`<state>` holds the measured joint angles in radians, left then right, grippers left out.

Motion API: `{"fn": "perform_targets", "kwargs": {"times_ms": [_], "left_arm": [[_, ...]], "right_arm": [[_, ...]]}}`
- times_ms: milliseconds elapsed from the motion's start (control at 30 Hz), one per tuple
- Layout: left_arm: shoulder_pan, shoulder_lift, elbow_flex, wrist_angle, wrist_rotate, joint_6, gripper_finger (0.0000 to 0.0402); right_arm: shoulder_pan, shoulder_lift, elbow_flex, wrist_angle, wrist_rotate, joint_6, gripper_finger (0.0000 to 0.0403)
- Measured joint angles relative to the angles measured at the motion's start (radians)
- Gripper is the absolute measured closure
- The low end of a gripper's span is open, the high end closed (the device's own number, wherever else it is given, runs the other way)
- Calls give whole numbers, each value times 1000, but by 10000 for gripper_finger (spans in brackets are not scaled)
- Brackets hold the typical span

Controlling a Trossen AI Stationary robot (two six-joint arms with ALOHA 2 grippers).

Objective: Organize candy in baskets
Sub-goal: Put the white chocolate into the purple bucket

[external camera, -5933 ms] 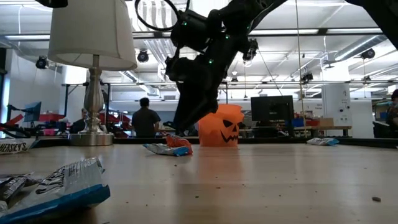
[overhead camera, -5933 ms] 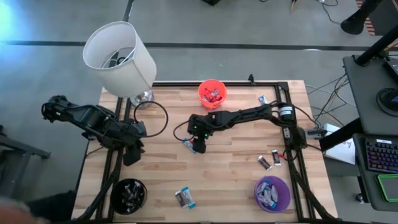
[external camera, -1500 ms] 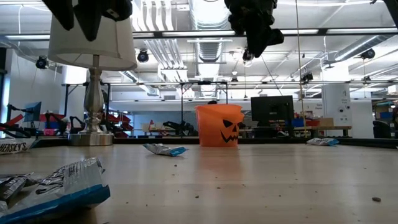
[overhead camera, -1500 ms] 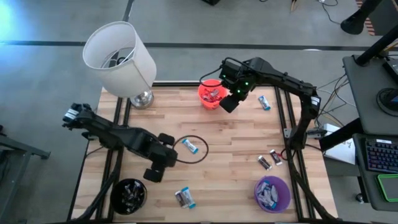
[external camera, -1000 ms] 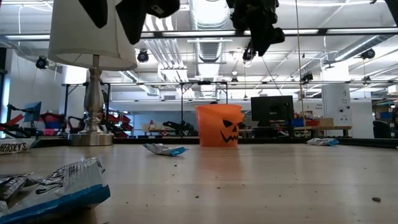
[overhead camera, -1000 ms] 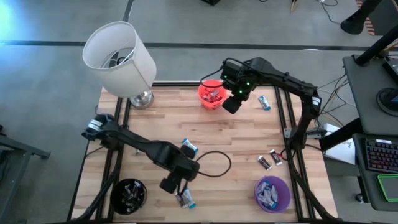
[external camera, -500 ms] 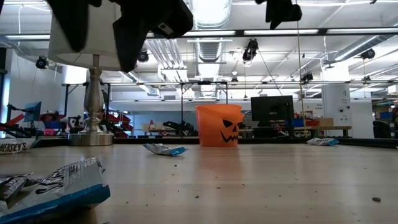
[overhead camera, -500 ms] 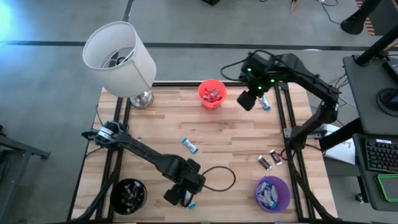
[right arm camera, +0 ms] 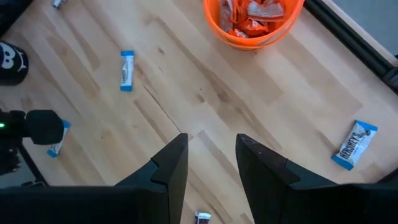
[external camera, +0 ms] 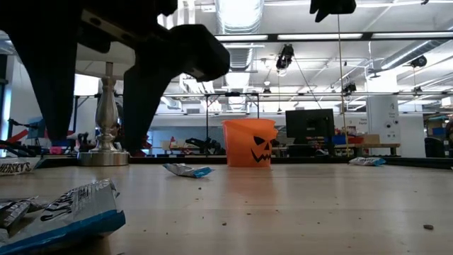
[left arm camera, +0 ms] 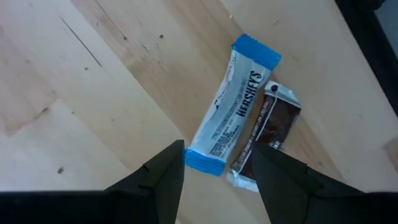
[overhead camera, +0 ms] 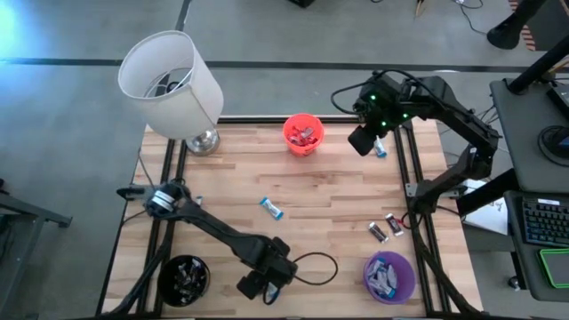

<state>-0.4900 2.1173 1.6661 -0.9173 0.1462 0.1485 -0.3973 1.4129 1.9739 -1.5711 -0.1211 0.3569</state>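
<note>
Candy, a white blue-ended bar (left arm camera: 228, 112) touching a brown one (left arm camera: 267, 132), lies below the open left hand (left arm camera: 214, 171).

Right past my left fingers I can read "HERSHEY'S" in grey letters on a white candy wrapper with bright blue ends (left arm camera: 231, 112). At table height, "HERSHEY'S" shows again in dark letters on a whitish candy wrapper (external camera: 15, 167) at the table's edge.
</note>
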Motion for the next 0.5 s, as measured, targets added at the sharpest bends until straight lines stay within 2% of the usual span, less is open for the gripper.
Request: {"fn": "perform_targets", "kwargs": {"times_ms": [500], "left_arm": [[0,52,0,50,57,27,233]], "right_arm": [[0,3,0,0,0,0,277]]}}
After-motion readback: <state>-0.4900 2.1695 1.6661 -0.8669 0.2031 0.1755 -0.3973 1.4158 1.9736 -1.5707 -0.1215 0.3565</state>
